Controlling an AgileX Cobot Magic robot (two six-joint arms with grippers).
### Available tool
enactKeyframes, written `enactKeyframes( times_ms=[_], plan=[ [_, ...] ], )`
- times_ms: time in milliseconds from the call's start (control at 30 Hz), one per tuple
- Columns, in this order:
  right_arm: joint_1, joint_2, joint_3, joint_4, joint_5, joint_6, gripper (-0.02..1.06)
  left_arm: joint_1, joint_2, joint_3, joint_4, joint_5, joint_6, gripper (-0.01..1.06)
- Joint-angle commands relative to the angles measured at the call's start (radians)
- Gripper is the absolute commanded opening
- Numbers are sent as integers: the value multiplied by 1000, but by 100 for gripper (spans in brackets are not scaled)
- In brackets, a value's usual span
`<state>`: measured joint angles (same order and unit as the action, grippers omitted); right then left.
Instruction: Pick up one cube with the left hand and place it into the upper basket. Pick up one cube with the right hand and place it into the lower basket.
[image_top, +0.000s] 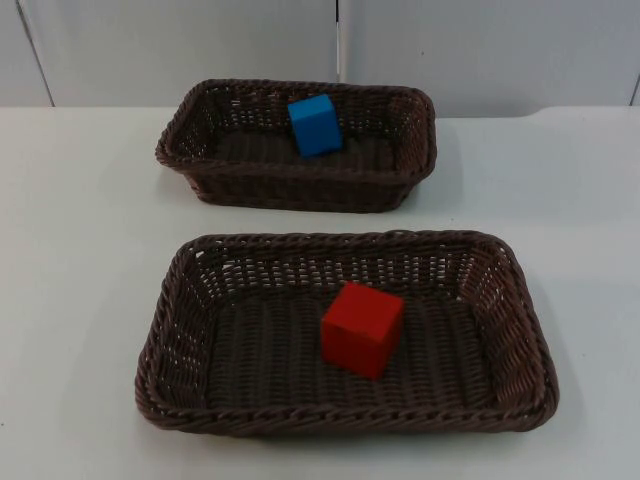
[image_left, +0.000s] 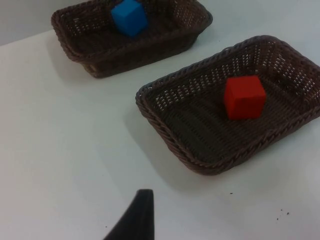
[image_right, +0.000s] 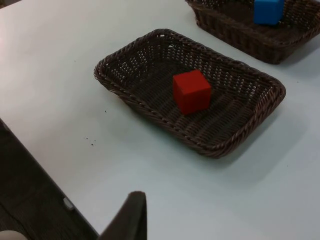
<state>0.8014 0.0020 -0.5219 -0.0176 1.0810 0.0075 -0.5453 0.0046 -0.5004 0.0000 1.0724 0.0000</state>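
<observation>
A blue cube (image_top: 315, 124) (image_left: 129, 17) (image_right: 268, 11) lies inside the upper dark wicker basket (image_top: 290, 178) (image_left: 135, 50) (image_right: 240, 37), leaning near its back wall. In the lower wicker basket (image_top: 340, 415) (image_left: 165, 135) (image_right: 150, 112) sits a red cube (image_top: 362, 328) (image_left: 243, 97) (image_right: 191, 91), right of its middle. My left gripper (image_left: 137, 220) hangs high over bare table to the left of the lower basket, well apart from both baskets. My right gripper (image_right: 127, 220) hangs high near the table's front right, also away from them. Neither gripper holds anything that I can see.
The white table (image_top: 80, 250) lies bare on both sides of the baskets. The grey partition wall (image_top: 200, 40) closes the back. The table's edge (image_right: 40, 170) runs close to the right gripper, with dark floor beyond it.
</observation>
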Motion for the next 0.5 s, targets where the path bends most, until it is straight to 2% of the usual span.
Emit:
enactKeyframes(
  times_ms=[0,267,467],
  plan=[
    [1,-2,7,4,-4,2,105,-1,-5,5,-12,3,0,105],
    [1,-2,7,4,-4,2,105,2,-5,5,-12,3,0,105],
    [-1,-2,7,4,-4,2,105,61,-5,5,-12,3,0,105]
  ],
)
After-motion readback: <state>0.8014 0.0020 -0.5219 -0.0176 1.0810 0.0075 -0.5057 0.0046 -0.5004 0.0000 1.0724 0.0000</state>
